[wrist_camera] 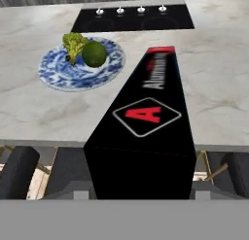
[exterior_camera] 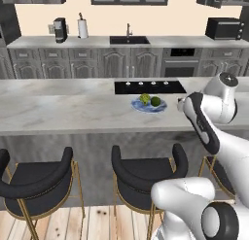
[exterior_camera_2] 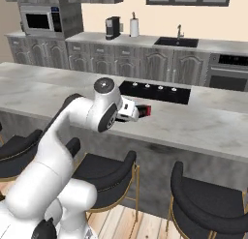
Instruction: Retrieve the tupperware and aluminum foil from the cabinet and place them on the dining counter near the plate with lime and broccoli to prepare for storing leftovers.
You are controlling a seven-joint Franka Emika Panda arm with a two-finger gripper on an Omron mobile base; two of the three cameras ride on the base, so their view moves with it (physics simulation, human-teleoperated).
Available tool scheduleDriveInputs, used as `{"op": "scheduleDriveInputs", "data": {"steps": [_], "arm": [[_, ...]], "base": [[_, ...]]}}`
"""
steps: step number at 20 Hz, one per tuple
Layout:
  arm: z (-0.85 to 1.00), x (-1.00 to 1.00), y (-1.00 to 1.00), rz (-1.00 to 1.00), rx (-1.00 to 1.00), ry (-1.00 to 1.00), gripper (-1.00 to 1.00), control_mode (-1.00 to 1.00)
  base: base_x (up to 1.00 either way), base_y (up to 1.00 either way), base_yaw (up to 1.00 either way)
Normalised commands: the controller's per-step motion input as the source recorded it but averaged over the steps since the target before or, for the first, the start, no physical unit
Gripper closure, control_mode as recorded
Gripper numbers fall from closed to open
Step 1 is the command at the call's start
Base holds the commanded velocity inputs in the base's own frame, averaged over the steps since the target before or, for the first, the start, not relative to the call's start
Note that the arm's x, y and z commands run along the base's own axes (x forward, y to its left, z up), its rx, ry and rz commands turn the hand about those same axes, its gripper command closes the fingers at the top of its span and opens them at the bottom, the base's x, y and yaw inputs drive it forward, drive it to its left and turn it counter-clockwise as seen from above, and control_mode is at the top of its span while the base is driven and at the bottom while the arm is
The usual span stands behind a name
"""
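A: Where's the foil box now?

B: In the gripper. The hand view has the long black box running straight out from the hand, red "A" diamond and white lettering on its top face, red end cap at the far tip. The right base view has that red tip sticking out past the hand, over the counter.

A: So the jaws are pinching it?

B: The box fills the space where the fingers would be, so I can't see them, but it hangs from the hand above the counter with nothing else under it. The jaws are clamped on the foil box across its width.

A: And relative to the plate?

B: In the hand view the box's far end lies just beside the plate, on the side away from the broccoli. No touching. The lime sits next to the broccoli on the plate, on the box's side of it.

A: Is the box on the counter?

B: Its near end overhangs the counter edge above the stools. Whether the far end rests on the marble, I cannot tell.

A: What's beyond the plate?

B: The black cooktop set into the counter, just behind the plate, with four knobs along its far edge.
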Motion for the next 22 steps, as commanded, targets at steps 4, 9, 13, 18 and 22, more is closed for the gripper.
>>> {"op": "scheduleDriveInputs", "data": {"steps": [4,9,13,18,22], "arm": [[-0.58,0.53,-0.34,0.00,0.00,0.10,1.00,-1.00],[-0.42,0.67,-0.14,0.02,0.00,0.07,1.00,-1.00],[-0.43,0.68,0.00,0.09,0.00,0.04,1.00,-1.00],[-0.70,0.29,-0.08,0.02,0.00,0.02,-1.00,-1.00],[-0.40,-0.05,-0.23,0.00,0.00,0.02,-1.00,-1.00]], "base": [[0.00,0.00,0.00],[0.00,0.00,0.00],[0.00,0.00,0.00],[0.00,0.00,0.00],[0.00,0.00,0.00]]}}
